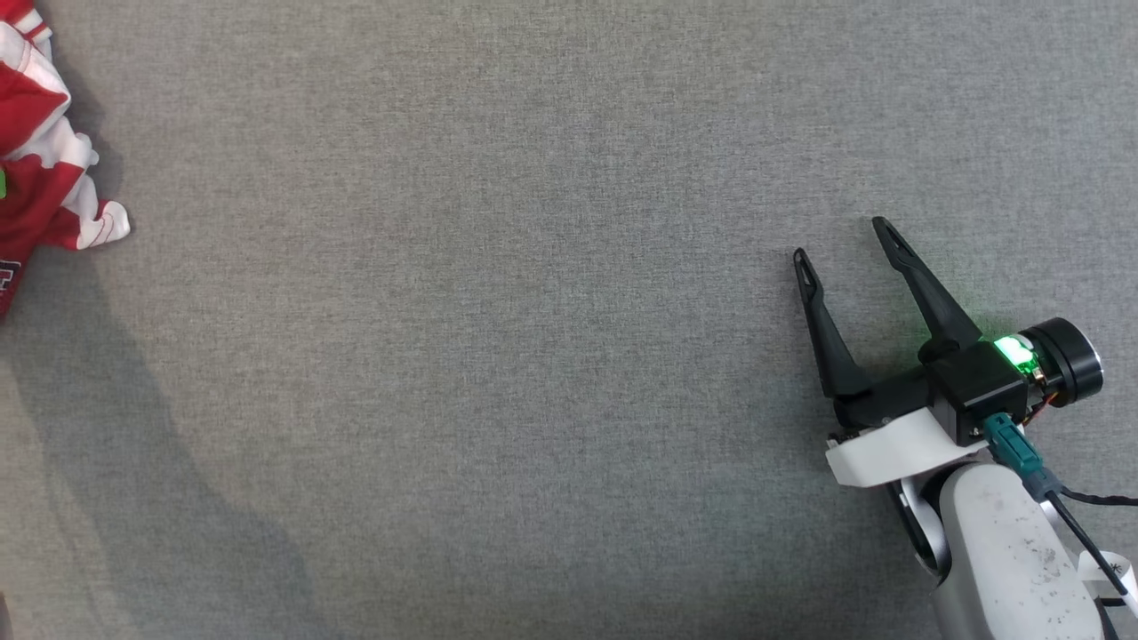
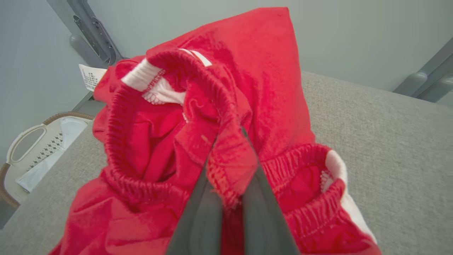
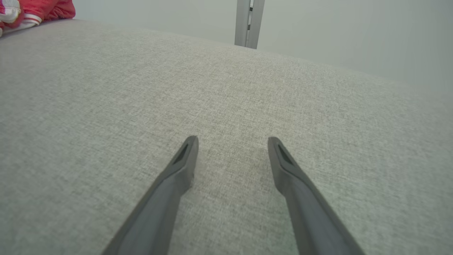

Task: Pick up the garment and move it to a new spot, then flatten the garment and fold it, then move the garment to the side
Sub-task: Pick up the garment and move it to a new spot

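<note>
Your left claw (image 2: pixel 228 152) is clamped on the garment (image 2: pixel 272 71). In its wrist view the two dark fingers stand almost together, with a stitched red hem pinched between them just beside the gathered waistband. Biting an edge rather than the bulk looks sensible to me: a hem gives you a line to lift by and, later, to spread from.

From the head view, the garment (image 1: pixel 44 160) sits crumpled at ten o'clock, red and white, cut off by the frame's edge. You cannot tell from these views whether it rests on the grey table (image 1: pixel 533 356) or hangs clear of it.

Your right claw (image 1: pixel 842 240) waits at four o'clock with its jaws wide apart and nothing between them. Its fingers point toward eleven o'clock, well apart from the cloth. I judge it is parked there to leave the table's middle free as the new spot.

Off the table edge, at nine o'clock in the left wrist view, stands a basket (image 2: pixel 28 141). Carry the cloth away from that side.
</note>
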Controlling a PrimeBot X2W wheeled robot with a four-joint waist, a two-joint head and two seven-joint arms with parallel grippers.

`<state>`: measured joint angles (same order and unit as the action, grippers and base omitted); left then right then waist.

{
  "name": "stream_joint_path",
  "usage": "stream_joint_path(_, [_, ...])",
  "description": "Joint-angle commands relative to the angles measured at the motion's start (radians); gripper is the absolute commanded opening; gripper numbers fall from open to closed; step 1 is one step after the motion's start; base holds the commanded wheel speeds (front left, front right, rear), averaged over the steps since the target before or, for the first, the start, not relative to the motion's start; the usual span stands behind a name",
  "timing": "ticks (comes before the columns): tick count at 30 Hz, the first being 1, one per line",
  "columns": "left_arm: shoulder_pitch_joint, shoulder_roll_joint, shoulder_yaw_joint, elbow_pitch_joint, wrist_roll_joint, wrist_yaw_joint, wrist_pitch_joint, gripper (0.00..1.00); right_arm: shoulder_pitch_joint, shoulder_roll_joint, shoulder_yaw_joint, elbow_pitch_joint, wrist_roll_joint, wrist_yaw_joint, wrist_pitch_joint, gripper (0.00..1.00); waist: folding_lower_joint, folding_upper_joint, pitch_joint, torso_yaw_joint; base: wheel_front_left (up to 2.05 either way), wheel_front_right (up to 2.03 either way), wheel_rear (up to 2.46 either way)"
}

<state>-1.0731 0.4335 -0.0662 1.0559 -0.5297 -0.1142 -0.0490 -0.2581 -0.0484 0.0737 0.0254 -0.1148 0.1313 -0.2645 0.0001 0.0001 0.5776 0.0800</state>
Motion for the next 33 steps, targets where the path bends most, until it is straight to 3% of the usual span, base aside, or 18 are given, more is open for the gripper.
stream_joint_path(1, [-0.004,0.003,-0.003,-0.002,-0.008,-0.005,-0.011,0.0,-0.001,-0.004,0.0,0.007,0.005,-0.001,0.0,1.0,-0.0001,-0.0001,-0.011,0.007,0.0,0.0,0.0])
stream_joint_path(13, [0.033,0.028,-0.07,-0.06,-0.011,-0.017,-0.046,0.0,0.022,-0.004,0.009,0.045,0.041,-0.001,0.0,1.0,-0.0001,-0.0001,-0.135,0.0,0.0,0.0,0.0])
stream_joint_path(24, [0.063,0.055,-0.27,-0.343,-0.042,-0.018,0.027,0.0,0.088,-0.003,0.004,0.088,0.108,-0.001,0.0,1.0,-0.0001,-0.0001,-0.341,-0.038,0.0,0.0,0.0])
stream_joint_path(31, [0.076,-0.005,-0.386,-0.522,-0.108,-0.018,0.108,0.0,0.143,-0.003,-0.007,0.113,0.137,-0.001,0.0,1.0,-0.0001,-0.0001,-0.464,-0.079,0.0,0.0,0.0])
stream_joint_path(33, [0.076,-0.053,-0.416,-0.559,-0.131,-0.018,0.119,0.0,0.159,-0.003,-0.014,0.121,0.141,-0.001,0.0,1.0,-0.0001,-0.0001,-0.492,-0.09,0.0,0.0,0.0])
